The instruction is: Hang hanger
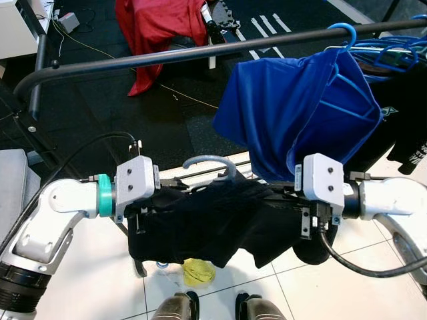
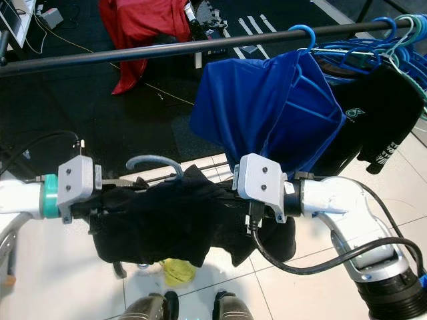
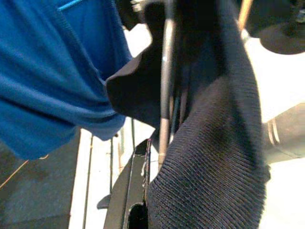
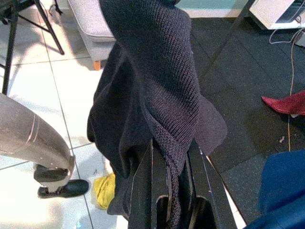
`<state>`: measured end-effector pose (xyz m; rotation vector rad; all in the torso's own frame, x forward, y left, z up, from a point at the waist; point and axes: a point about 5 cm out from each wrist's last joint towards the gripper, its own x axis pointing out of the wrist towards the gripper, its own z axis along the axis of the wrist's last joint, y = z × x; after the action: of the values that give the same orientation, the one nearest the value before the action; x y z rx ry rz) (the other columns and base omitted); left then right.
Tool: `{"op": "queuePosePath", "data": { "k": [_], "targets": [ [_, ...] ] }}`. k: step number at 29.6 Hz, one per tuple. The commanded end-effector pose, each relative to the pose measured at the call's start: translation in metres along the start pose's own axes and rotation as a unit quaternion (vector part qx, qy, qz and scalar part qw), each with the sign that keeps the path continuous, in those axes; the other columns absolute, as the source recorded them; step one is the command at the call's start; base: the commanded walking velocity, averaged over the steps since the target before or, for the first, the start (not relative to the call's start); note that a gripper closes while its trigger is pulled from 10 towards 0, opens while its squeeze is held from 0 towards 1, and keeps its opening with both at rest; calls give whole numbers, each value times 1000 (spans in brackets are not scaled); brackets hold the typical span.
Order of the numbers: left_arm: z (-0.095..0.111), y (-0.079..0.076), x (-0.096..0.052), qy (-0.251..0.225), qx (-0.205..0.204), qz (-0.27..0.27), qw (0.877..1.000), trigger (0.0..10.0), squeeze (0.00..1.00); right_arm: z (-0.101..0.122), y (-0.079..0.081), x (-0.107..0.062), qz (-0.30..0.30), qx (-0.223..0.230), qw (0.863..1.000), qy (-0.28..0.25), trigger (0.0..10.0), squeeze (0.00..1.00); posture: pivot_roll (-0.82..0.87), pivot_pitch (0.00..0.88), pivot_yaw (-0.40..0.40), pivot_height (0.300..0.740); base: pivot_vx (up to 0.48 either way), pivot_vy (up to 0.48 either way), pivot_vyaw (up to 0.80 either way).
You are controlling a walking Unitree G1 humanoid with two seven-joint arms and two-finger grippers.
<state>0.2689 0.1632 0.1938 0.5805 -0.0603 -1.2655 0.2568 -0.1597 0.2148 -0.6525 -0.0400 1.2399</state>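
Both tools, left tool (image 1: pixel 143 217) and right tool (image 4: pixel 174 191), are closed on the black garment (image 1: pixel 200 223) carried on its grey hanger (image 1: pixel 210 162); held below the rail (image 1: pixel 200 52), beside the blue garment (image 1: pixel 300 113); hanging not yet done.

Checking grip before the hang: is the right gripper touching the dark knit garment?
Touching. The right wrist view shows the right gripper with its fingers clamped on the dark knit garment.

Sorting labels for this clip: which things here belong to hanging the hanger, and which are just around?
Job: grey hanger carrying dark garment, left gripper, right gripper, black rail.
Around: blue garment, red cloth, yellow rag.
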Motion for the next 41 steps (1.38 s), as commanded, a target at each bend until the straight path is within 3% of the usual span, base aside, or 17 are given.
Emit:
{"op": "queuePosePath", "data": {
  "k": [1,2,3,7,12,13,14,15,28,30,33,35,36,37,39,40,41],
  "targets": [
    [3,-5,1,-4,10,-27,1000,0,0,0,-1,-2,-4,-7,1000,2,10000,0,-78,78,75,740,0,0,0],
    [4,-5,1,-6,13,-31,999,0,0,-1,-4,-2,-13,-4,1000,3,10000,0,-80,80,75,740,0,0,0],
    [7,-4,2,-11,14,-32,999,0,0,1,-7,-3,-25,2,1000,-5,10000,1000,-80,82,74,740,0,0,0],
    [10,-4,5,-22,12,-30,999,0,0,4,-10,-3,-35,12,999,-22,10000,1000,-79,84,74,740,0,0,0],
    [11,-7,7,-32,4,-30,999,0,0,11,-25,-4,-95,-25,995,-36,10000,1000,-81,85,74,740,0,0,0],
    [11,-7,8,-33,1,-27,999,0,0,13,-29,-5,-103,-30,993,-41,10000,522,-81,84,73,740,0,0,0],
    [11,-7,8,-35,0,-26,999,0,0,15,-31,-6,-107,-32,993,-44,10000,522,-81,84,73,740,0,0,0],
    [11,-7,8,-38,-6,-23,999,0,0,16,-33,-7,-111,-31,992,-49,10000,0,-83,84,73,740,0,0,0],
    [11,-4,11,-49,-26,17,998,0,0,11,-33,-1,-161,-10,985,-67,10000,0,-77,81,74,740,0,0,0],
    [13,7,14,-55,-24,61,996,0,0,-7,-27,6,-204,27,976,-65,10000,0,-77,78,75,740,0,0,0],
    [13,9,14,-57,-24,67,996,0,0,-11,-25,7,-210,33,975,-62,10000,0,-77,78,75,740,0,0,0],
    [16,17,16,-64,-30,101,992,0,0,-25,-23,8,-264,78,959,-69,10000,0,-80,74,79,740,0,0,0],
    [16,17,16,-64,-30,101,992,0,0,-25,-23,8,-264,78,959,-69,10000,0,-80,74,79,740,0,0,0],
    [18,23,16,-72,-34,125,989,0,0,-33,-22,9,-301,106,945,-72,10000,0,-81,72,83,740,0,0,0],
    [18,23,16,-72,-34,125,989,0,0,-33,-22,9,-301,106,945,-72,10000,0,-81,72,83,740,0,0,0],
    [23,30,16,-86,-45,151,984,0,0,-46,-20,9,-352,158,919,-84,10000,0,-82,72,84,740,0,0,0],
    [23,30,16,-86,-45,151,984,0,0,-46,-20,9,-352,158,919,-84,10000,0,-82,72,84,740,0,0,0]
  ]
}}
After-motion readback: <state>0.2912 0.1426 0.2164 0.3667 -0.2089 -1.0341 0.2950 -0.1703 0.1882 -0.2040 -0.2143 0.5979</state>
